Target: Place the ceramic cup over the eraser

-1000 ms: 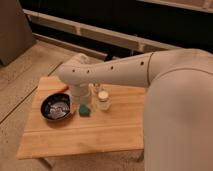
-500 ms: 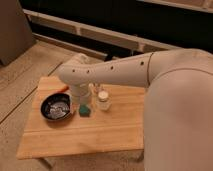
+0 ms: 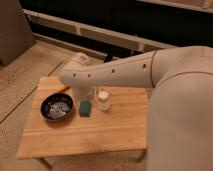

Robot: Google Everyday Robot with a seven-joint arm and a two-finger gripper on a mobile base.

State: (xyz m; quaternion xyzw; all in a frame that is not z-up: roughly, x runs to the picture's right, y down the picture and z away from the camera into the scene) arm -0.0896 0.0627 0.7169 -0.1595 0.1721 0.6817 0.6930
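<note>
The gripper has shifted slightly since the earlier frames: the white arm still reaches in from the right over the far part of the wooden surface. It bends at its leftmost joint and drops the wrist downward, so the end effector hangs low over the surface, fingers apart and clamped on nothing. The ceramic cup stands upright just right of it, a teal pad lies just nearer, and a black bowl sits to the left, with an orange piece by its far rim.
</note>
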